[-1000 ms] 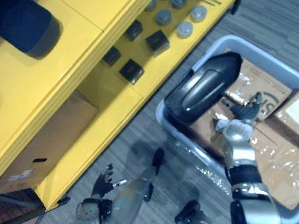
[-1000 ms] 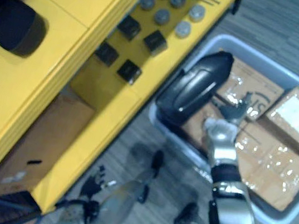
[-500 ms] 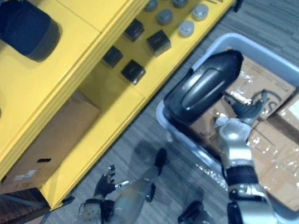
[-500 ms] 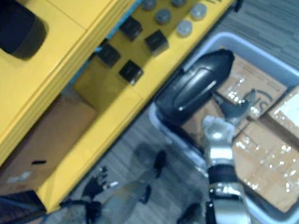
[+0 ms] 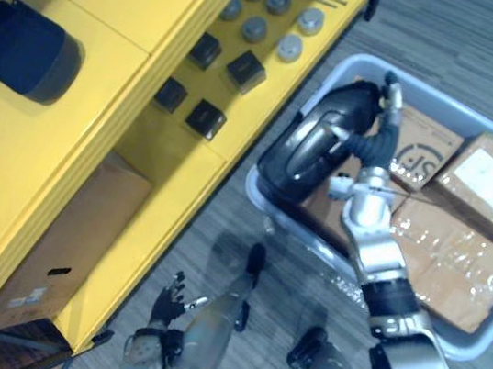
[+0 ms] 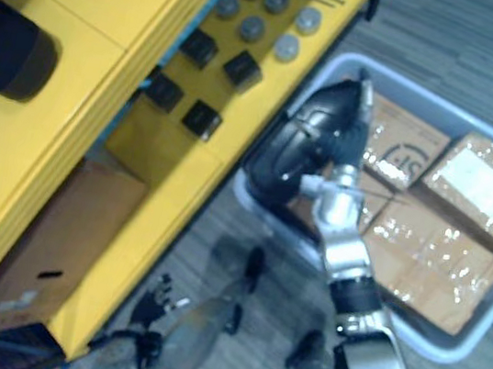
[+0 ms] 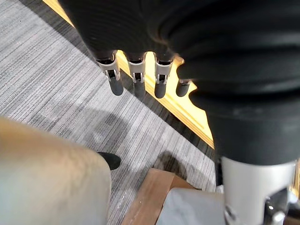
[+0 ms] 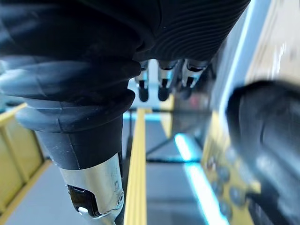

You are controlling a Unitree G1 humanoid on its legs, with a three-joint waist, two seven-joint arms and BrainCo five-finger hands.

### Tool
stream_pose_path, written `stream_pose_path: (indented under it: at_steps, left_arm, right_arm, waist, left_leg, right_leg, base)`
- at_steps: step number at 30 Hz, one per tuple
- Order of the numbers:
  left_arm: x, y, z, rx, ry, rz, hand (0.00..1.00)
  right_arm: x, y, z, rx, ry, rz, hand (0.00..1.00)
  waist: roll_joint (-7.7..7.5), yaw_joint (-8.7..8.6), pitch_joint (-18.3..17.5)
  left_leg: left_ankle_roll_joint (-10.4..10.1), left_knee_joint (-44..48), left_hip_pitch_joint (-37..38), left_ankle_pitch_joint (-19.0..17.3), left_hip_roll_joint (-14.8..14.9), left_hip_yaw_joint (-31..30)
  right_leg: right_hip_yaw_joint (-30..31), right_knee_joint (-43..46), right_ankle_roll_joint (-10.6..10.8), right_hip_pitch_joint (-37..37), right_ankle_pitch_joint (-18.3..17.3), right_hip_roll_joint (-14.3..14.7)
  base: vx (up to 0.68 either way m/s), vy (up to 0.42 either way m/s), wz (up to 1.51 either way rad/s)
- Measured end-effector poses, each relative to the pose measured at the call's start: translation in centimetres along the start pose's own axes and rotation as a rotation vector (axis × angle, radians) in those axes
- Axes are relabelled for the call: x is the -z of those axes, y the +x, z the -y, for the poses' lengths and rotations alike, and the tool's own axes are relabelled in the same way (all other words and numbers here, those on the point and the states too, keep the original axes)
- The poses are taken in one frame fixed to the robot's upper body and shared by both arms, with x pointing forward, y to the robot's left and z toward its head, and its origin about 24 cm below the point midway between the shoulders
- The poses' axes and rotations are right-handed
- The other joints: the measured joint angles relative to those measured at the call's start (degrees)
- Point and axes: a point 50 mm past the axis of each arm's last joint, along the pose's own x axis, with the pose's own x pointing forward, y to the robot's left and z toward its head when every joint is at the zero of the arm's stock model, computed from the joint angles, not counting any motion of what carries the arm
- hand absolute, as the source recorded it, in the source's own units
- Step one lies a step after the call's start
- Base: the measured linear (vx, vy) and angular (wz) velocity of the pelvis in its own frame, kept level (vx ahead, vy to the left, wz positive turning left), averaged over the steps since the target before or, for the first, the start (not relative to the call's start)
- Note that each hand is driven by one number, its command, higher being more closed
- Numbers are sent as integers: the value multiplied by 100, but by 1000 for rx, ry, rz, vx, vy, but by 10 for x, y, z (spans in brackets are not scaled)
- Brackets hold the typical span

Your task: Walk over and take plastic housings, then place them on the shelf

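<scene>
Head-mounted stereo cameras looked steeply down from above, the two eyes set slightly apart. Both took in the yellow shelf [image 5: 66, 148] on the left, the grey bin [image 5: 445, 95] on the right and the striped floor [image 5: 455, 30] around them. The left wrist camera sat close behind the left hand [image 7: 136, 79], facing along it to the floor and the shelf's lower edge. The right wrist camera peered from just behind the right hand [image 8: 161, 86], past a dark plastic housing [image 8: 267, 140] toward the shelf. The head views showed that same hand against the housing in the bin.
</scene>
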Motion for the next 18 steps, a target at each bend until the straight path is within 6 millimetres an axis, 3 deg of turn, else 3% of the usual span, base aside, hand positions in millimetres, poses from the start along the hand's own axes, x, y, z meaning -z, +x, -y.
stream_pose_path:
  at_steps: [8,18]
  left_arm:
    - [-2,0,-2,-2,3,21,0]
    - [-2,0,-2,-2,3,21,0]
  right_arm:
    - [21,14,-2,-15,40,-145,0]
    - [64,4,5,-1,134,-453,0]
  waist:
    - [0,117,0]
    - [3,126,-2]
  left_leg:
    - [2,-26,-47,20,-50,-88]
    - [-3,-20,-102,62,-54,-106]
  right_leg:
    - [-43,80,1,-40,-3,-50]
    - [-47,163,-19,-118,-26,-70]
  base:
    - [0,0,5]
    - [-18,-39,1]
